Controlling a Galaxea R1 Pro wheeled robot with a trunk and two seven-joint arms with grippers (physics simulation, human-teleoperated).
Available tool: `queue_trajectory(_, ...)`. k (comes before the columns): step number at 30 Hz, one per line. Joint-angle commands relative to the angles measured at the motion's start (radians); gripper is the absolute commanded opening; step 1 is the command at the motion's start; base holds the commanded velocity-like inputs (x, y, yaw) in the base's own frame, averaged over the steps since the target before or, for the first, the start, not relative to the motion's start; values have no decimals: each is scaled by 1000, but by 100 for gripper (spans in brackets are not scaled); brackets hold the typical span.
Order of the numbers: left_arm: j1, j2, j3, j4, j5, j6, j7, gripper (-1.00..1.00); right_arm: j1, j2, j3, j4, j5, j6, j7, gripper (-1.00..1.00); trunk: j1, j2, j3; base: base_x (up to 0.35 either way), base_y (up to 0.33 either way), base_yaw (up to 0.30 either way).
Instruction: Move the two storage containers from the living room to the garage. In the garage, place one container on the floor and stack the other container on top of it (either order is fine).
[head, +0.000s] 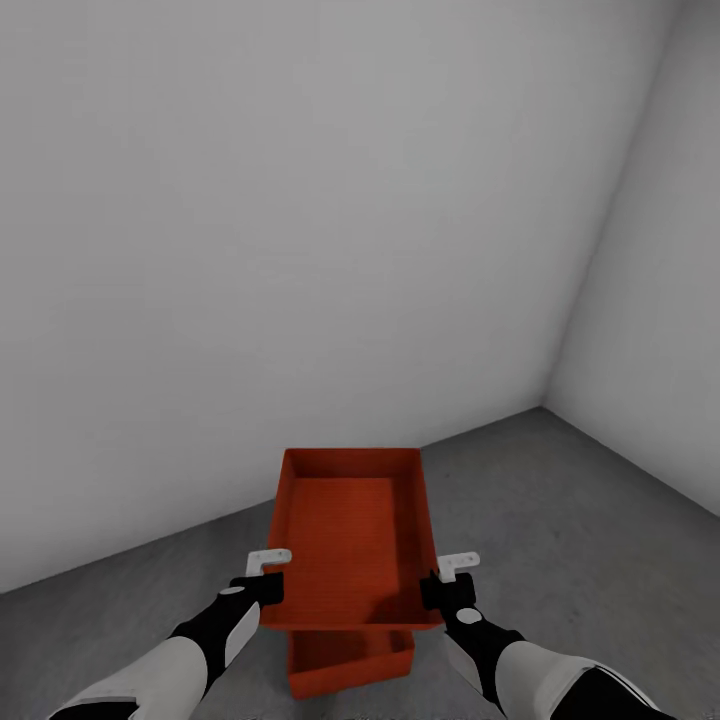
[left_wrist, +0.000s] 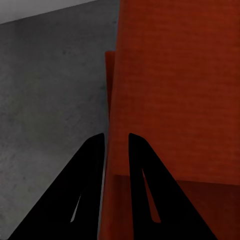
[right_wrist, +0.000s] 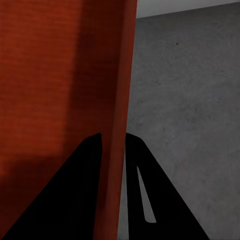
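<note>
Left tool (head: 268, 575) pinching the thin left wall of the upper orange-red bin (head: 350, 535), right tool (head: 448, 578) pinching its right wall. Held up over the second orange-red bin (head: 350, 660), resting on the rough grey concrete floor (head: 560, 520). Both boxy, plain, open on top. Near smooth pale walls (head: 300, 220).

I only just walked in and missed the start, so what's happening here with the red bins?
The robot holds one orange-red storage container by its two long walls, the left gripper on one side and the right gripper on the other. It hangs over the second container, which sits on the grey concrete floor near a corner of pale walls. Whether the two bins touch yet cannot be told.
</note>
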Motion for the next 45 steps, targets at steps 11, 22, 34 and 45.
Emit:
queue_trajectory(11, -1, -1, 63, -7, 36, -80, 17, -100, 0, 1, -28, -1, 10, 3, 6, -100, 0, -1, -19, 0, 0, 0)
queue_trajectory(22, -1, 1, 63, -6, 36, -80, 18, -100, 0, 0, -28, -1, 10, 3, 6, -100, 0, -1, -36, 0, 0, 0)
queue_trajectory(34, -1, 0, 63, -6, 36, -79, 18, -100, 0, 0, -28, -1, 10, 3, 6, -100, 0, -1, -55, 0, 0, 0)
queue_trajectory(45, -1, -1, 63, -5, 36, -79, 18, -100, 0, 0, -29, -1, 10, 3, 6, -100, 0, -1, -73, 0, 0, 0)
